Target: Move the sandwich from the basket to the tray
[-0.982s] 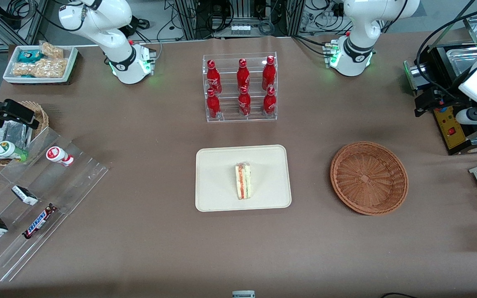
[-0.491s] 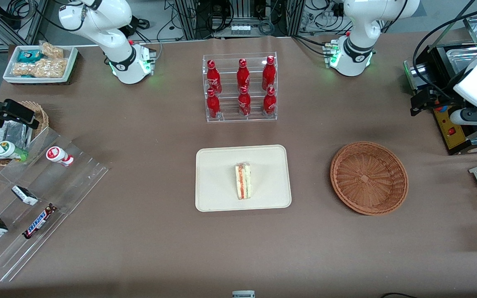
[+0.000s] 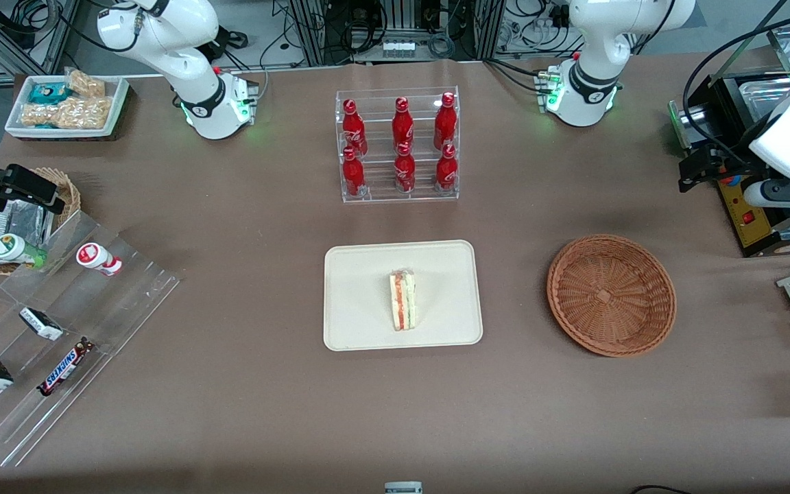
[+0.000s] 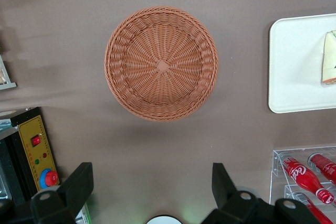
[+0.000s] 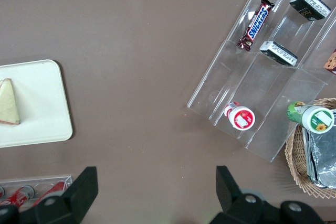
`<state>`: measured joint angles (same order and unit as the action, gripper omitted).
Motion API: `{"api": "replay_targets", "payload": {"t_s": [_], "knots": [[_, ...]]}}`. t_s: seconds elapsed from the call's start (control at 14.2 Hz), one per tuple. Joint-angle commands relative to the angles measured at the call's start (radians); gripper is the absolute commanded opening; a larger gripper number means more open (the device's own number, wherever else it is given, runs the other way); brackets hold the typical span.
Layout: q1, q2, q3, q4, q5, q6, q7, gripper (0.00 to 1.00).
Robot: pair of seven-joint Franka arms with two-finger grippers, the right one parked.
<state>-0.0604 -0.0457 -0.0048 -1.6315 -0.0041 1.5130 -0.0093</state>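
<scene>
Sandwich (image 3: 402, 300) placement was judged complete: the wedge lay flat on the tray (image 3: 361, 274), roughly at its middle, with the orange-red and green filling edge turned up toward the front camera. No part of it was seen to overhang the low rim. The basket (image 3: 611, 295) sat well apart from the tray, toward the working arm's end of the table, and nothing was seen inside it. The gripper (image 4: 152, 192) was held high, well clear of both basket and tray, farther from the front camera than the basket and near the dark box with the yellow panel (image 3: 745, 216) at the table's edge. Its fingers (image 4: 79, 184) were spread wide apart and nothing was held between them.

What seemed left was a clean retreat. This was judged best done with the arm kept high and steered away from the bottle rack (image 3: 398, 144) and the box beside it, so that nothing on the table would be knocked. The sandwich was best left untouched, since any return toward the tray risked it being nudged off centre.
</scene>
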Motion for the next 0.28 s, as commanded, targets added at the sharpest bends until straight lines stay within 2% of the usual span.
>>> {"api": "replay_targets", "payload": {"t_s": [0.0, 0.21], "knots": [[-0.001, 0.006, -0.001, 0.016, -0.013, -0.019, 0.012, 1.0], [-0.002, 0.007, -0.003, 0.016, -0.01, -0.017, 0.012, 1.0]]}}
